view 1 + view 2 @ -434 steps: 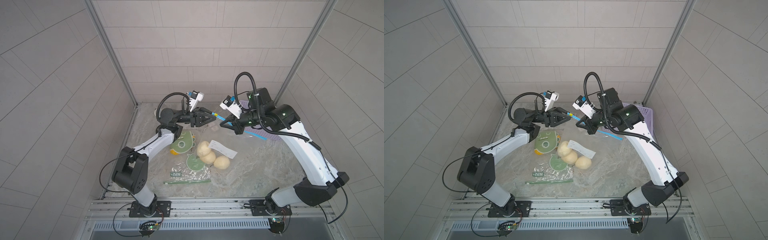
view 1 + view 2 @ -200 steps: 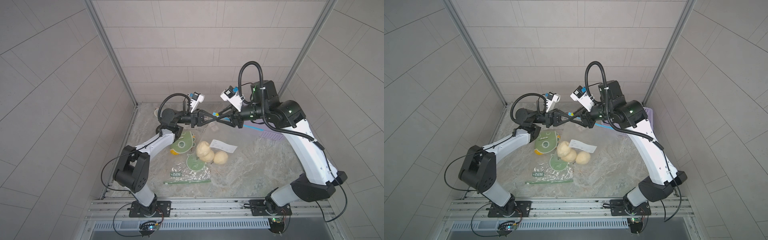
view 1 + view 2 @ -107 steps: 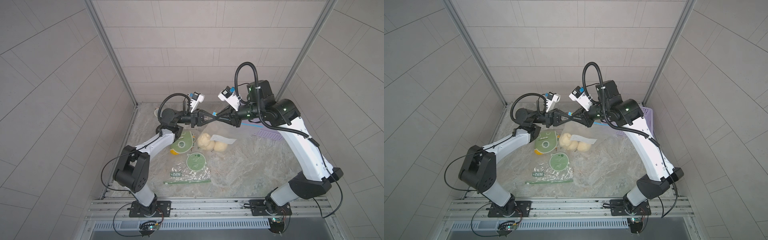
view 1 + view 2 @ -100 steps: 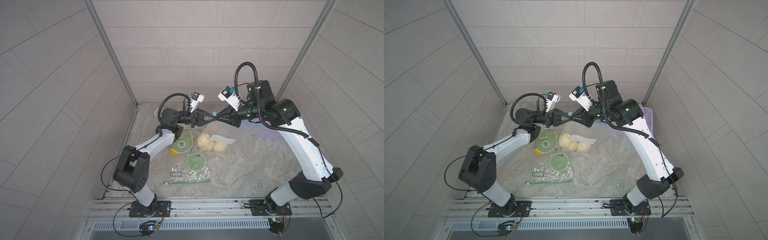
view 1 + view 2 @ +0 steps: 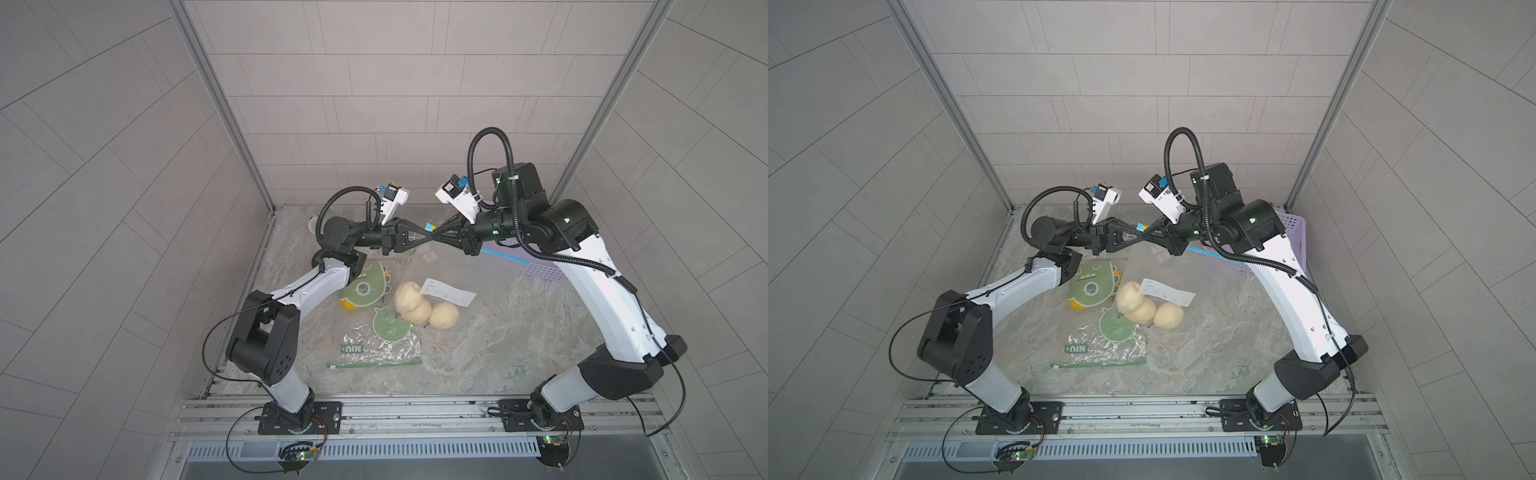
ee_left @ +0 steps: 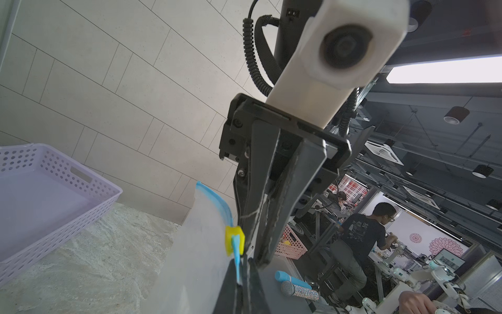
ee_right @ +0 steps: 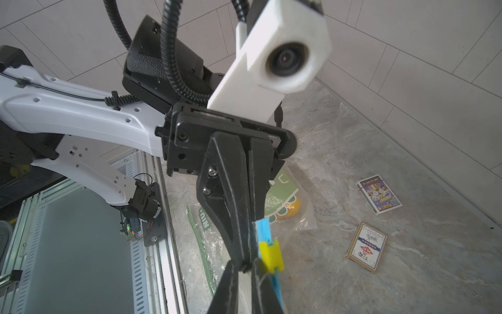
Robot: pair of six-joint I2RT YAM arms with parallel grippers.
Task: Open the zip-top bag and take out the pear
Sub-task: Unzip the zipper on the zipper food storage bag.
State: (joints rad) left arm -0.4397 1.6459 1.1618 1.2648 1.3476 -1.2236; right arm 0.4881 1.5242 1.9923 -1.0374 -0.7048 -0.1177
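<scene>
The clear zip-top bag [image 5: 453, 266] hangs by its blue zip strip [image 6: 217, 204] at the back, its lower part on the table. Three pale pears [image 5: 409, 297] lie inside it. My left gripper [image 5: 428, 240] is shut on the strip's end [image 6: 238, 261]. My right gripper [image 5: 437, 240] meets it tip to tip, jaws nearly together with a thin slit. The yellow slider [image 7: 270, 255] sits against the outside of one right finger [image 7: 264, 288]. I see nothing between the right jaws.
A purple basket [image 5: 540, 272] stands at the back right. A green-printed bag with an orange fruit [image 5: 365, 289] and a flat green-zip bag [image 5: 374, 349] lie left of the pears. Two card packs [image 7: 379, 194] [image 7: 366, 246] lie on the marble table [image 5: 498, 353].
My right gripper has closed in from open beside the slider. The pears swung towards the back, then came forward again. The left gripper kept its hold.
</scene>
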